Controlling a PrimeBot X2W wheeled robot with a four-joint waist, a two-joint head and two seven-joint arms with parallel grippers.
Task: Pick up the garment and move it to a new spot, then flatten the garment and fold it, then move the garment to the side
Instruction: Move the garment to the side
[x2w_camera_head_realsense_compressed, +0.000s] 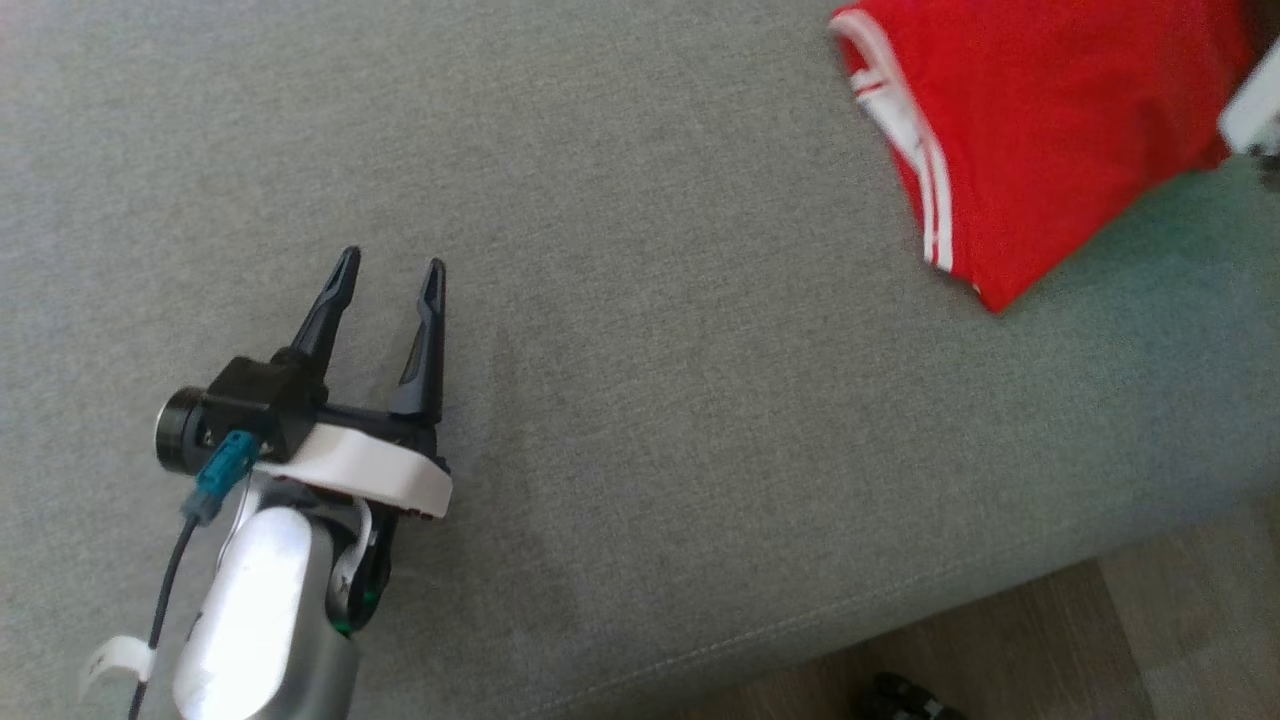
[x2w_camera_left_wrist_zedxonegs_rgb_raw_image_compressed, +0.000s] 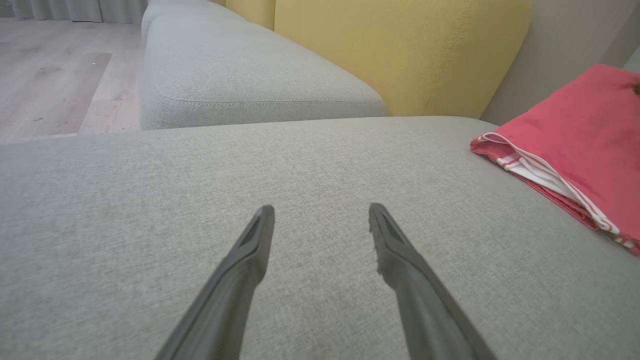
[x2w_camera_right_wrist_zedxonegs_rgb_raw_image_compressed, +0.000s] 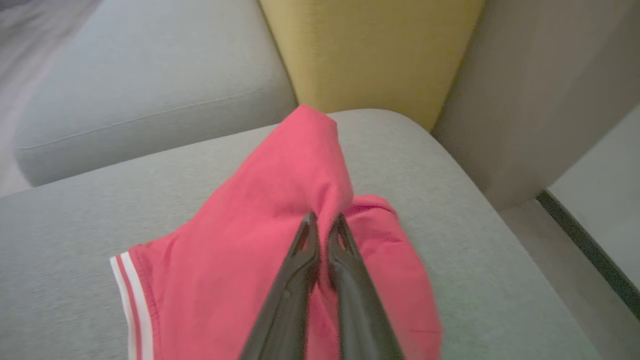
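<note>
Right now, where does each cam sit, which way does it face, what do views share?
Head view: on the head, looking down at grey cushion; left end effector open, lower left.
Left wrist view: low over the cushion, facing the yellow backrest along its fingers.
Right wrist view: on that wrist, along right end effector, shut on red garment.
Shared: garment and cushion, all three.

The left gripper (x2w_camera_head_realsense_compressed: 392, 262) is at the lower left over the grey sofa (x2w_camera_head_realsense_compressed: 700, 400), its two dark fingers spread apart and pointing up the view. Well apart from it, at the upper right, the red garment (x2w_camera_head_realsense_compressed: 1040, 130) lies on the sofa, with white stripes along its left edge. Wood floor (x2w_camera_head_realsense_compressed: 1150, 640) shows at the lower right.
</note>
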